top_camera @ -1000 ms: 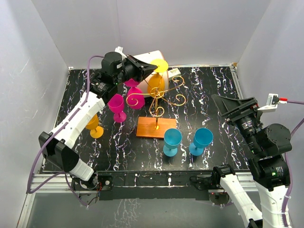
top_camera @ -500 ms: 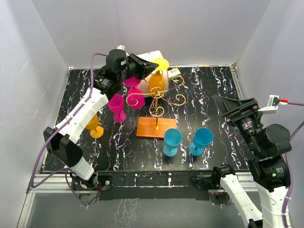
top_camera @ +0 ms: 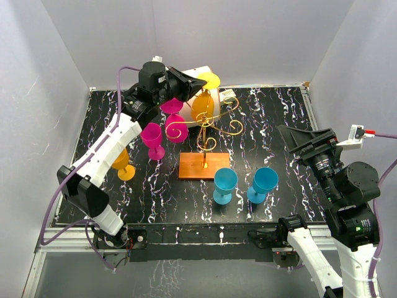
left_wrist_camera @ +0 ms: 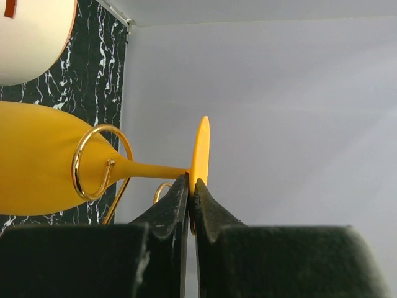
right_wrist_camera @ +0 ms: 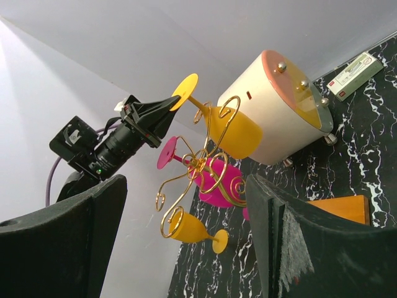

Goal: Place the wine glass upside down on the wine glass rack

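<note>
A: where's the yellow wine glass [top_camera: 203,109]?

B: on the wine glass rack [top_camera: 200,167], upside down; bowl low, foot up toward the far edge; stem runs through a gold loop at the top of the post; bowl sits just beside the white cylinder box [top_camera: 215,101]

A: left gripper [top_camera: 201,84]?

B: fingers pressed together, tips right at the foot's rim; can't tell from the wrist view whether the rim is nipped between them or only touched

A: right gripper [top_camera: 286,133]?

B: jaws spread wide, nothing between them; hangs over the right edge of the worktop [top_camera: 282,105], well apart from the rack

A: room around the rack?

B: tight on the left; a magenta glass [top_camera: 177,128] hangs on the left arm, a second magenta glass [top_camera: 152,137] stands just left of it; orange glass [top_camera: 123,165] near the left edge; two blue glasses [top_camera: 224,184] between the wooden base and the near edge; bare marble from the scroll arms out to the right edge

A: far edge?

B: box and a small card [top_camera: 227,94]
</note>
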Robot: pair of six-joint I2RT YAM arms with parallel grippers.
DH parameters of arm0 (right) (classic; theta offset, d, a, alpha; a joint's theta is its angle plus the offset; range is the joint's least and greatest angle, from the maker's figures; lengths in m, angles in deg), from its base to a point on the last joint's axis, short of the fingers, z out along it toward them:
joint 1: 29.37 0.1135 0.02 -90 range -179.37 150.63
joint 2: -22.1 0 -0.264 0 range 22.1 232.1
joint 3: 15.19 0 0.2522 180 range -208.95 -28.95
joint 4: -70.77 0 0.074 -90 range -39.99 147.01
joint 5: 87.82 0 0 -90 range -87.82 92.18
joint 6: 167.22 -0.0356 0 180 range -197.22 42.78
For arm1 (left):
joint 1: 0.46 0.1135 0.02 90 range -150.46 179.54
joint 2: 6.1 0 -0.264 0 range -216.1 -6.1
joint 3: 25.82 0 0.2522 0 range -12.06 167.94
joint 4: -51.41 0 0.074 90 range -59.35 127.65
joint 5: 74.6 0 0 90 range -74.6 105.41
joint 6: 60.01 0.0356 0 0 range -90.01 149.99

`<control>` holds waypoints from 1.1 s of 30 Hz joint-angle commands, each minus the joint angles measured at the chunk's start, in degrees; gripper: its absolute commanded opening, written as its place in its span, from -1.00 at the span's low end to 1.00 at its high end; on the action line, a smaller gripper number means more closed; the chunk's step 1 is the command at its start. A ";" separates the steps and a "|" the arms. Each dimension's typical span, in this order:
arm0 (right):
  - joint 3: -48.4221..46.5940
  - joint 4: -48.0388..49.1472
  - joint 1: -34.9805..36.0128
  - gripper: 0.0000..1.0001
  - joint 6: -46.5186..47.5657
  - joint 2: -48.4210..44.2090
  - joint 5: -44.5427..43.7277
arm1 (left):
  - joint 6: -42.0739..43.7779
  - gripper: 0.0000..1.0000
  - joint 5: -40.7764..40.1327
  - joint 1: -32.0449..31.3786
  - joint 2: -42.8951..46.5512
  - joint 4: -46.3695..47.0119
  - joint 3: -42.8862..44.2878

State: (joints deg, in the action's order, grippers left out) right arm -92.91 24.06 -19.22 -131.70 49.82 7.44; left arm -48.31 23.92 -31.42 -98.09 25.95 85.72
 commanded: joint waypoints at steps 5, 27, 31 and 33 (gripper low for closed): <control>-2.21 1.45 0.02 0.50 0.72 -0.76 -1.24 | 0.70 -1.00 1.96 0.19 -2.18 1.93 3.40; -2.31 1.83 0.00 0.50 0.53 -0.45 -0.77 | 4.43 -1.00 -7.27 0.65 4.10 -2.03 0.23; -2.26 1.86 0.04 0.50 0.46 -0.47 -0.78 | 6.49 -0.90 -7.74 0.65 5.24 -1.78 -1.02; -2.09 2.03 0.04 0.50 0.30 -0.48 -0.75 | 7.13 -0.89 -8.36 0.64 5.54 -2.79 -1.65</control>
State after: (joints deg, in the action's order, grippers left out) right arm -92.91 24.04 -19.22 -131.54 49.82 6.83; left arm -43.72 17.49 -30.96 -96.93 23.65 85.10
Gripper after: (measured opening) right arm 0.751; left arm 0.049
